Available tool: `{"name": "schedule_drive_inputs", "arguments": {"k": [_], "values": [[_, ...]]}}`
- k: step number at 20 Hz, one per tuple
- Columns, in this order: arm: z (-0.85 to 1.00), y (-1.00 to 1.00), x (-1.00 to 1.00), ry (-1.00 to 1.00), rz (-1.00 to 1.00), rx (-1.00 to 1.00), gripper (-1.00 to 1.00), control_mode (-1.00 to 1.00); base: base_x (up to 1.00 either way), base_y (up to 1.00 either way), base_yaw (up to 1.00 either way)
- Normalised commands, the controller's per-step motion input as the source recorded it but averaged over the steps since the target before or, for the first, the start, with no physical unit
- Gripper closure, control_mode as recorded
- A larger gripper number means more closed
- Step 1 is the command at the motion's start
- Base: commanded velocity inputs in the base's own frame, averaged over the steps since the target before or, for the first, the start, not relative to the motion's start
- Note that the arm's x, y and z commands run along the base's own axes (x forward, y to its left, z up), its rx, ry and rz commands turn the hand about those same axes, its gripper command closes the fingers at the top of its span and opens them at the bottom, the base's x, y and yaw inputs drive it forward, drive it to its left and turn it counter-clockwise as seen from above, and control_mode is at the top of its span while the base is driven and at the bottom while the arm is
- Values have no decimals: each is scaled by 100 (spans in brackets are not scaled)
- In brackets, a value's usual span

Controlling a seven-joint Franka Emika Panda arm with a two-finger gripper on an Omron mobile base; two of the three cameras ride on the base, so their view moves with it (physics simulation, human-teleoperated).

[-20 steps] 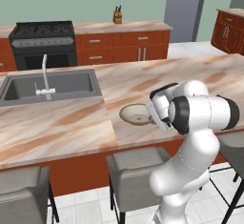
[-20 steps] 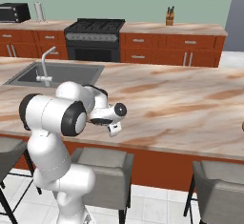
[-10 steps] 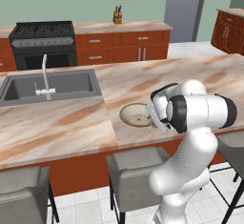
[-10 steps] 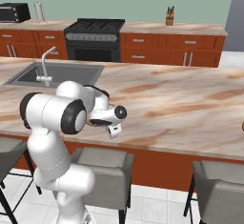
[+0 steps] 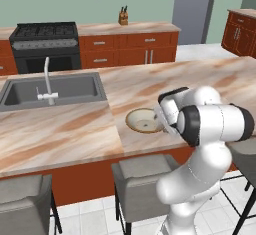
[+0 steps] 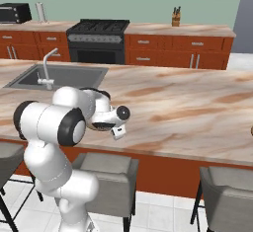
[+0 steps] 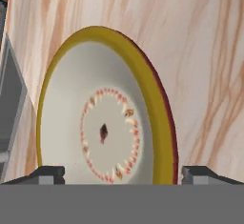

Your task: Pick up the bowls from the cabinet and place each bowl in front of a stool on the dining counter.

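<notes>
In the left base view we see one cream bowl [image 5: 143, 120] sitting flat on the dining counter [image 5: 65, 134], near the counter's front edge. A grey stool [image 5: 145, 171] stands below that edge at about 6 o'clock from the bowl. The sink [image 5: 52, 90] with its faucet [image 5: 47, 81] lies at 10 o'clock from the bowl. The arm's hand covers the bowl's 3 o'clock side; we cannot make out the fingers here. A black stove [image 5: 45, 41] and a knife block [image 5: 123, 16] sit against the back wall.

In the right base view the hand reaches over the counter's near edge, and the arm hides the bowl. A stool [image 6: 106, 176] sits right below the hand, with another stool [image 6: 227, 194] at 4 o'clock.

In the hand view the bowl [image 7: 102, 123] sits on the marble, speckled inside up. The gripper [image 7: 121, 173] is spread wide: one dark fingertip [image 7: 47, 173] shows at 7 o'clock of the bowl, the other at 5 o'clock, with the bowl's near rim between them. We cannot tell whether either tip touches the rim.
</notes>
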Motion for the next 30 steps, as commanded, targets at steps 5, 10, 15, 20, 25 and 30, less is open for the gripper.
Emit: {"name": "schedule_drive_inputs", "arguments": {"k": [5,10,15,20,25,30], "values": [[52,-6,0,-3,-1,-10,-100,-100,0,0,0],[74,-16,-15,0,0,-13,-100,-100,0,0,0],[69,-21,-25,0,0,-11,-100,-100,0,0,0],[56,-12,-41,-1,0,-10,-100,-100,0,0,0],[89,0,-59,0,0,-13,-100,-100,0,0,0],[100,0,-54,0,0,-13,-100,-100,0,0,0]]}}
